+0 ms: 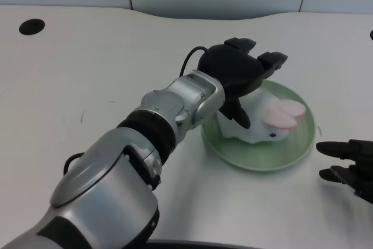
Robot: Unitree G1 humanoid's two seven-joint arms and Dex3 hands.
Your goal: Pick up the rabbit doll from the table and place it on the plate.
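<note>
So the setting is a plain white table [87, 56] with pale wall panels behind it and a small dark hole [31, 26] in the top, way off from the fingers toward the far left corner. Biggest thing in shot is the left arm [145, 150], silver, running diagonally up from the bottom edge. Next down in size is the green plate [303, 144], sitting right under and just this side of the fingers. The left hand [236, 74] is over the plate's far-left side, and its fingers [273, 59] look spread, poking out past the far rim with nothing pinched between them, while one lower finger hangs down against the rabbit doll [265, 122] (hard to say if it's actually pressing or just brushing it). The doll itself lies on the plate, white body with pink ears, just below and to the right of the fingertips. My read: the placing step is basically done and this is the let-go part. Next move should be lifting the hand straight up and back, clear of the doll, without dragging it off the plate.
</note>
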